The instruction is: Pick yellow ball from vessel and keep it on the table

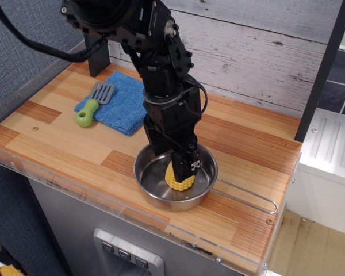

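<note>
The yellow ball [177,178], a bumpy corn-shaped piece, stands inside the shiny steel vessel [152,188] near the front of the wooden table [57,138]. My black gripper [173,168] reaches straight down into the vessel, with its jaws on either side of the ball and still open. One finger [187,164] covers the ball's right side. The ball's base rests on the vessel's floor. The vessel's wire handle [247,201] points right, towards the front right corner.
A blue cloth [122,103] lies at the back left with a green-handled spatula [92,106] on its left edge. A dark post [96,54] stands behind it. The clear plastic front edge [103,201] runs close to the vessel.
</note>
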`<state>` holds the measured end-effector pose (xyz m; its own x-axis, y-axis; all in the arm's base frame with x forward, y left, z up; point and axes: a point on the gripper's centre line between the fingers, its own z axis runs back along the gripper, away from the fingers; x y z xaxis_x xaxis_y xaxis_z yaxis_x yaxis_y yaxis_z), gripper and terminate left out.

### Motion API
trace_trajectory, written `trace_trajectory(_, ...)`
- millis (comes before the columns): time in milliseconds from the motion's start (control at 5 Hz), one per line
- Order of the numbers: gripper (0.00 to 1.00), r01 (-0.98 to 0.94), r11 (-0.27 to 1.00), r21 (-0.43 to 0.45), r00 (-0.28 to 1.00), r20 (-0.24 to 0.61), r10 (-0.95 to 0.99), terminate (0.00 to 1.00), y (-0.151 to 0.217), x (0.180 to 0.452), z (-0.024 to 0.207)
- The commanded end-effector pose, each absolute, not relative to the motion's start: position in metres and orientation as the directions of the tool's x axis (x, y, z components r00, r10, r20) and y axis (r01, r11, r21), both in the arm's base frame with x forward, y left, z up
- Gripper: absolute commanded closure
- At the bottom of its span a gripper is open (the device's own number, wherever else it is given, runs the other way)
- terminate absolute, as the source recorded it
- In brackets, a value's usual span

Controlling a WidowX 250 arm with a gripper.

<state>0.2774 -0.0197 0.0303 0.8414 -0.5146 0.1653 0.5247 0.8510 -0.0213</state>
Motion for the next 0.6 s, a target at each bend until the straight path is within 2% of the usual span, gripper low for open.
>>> trace_trajectory(0, 1.00, 0.555, 0.832, -0.006, 0.822, 0.162, -0.546, 0.00, -0.0143, 0.2763, 0.0379)
trace_trajectory(400, 1.00, 0.533, 0.845, -0.041, 0.833, 0.201, -0.515, 0.00, -0.0174, 0.2770, 0.0373)
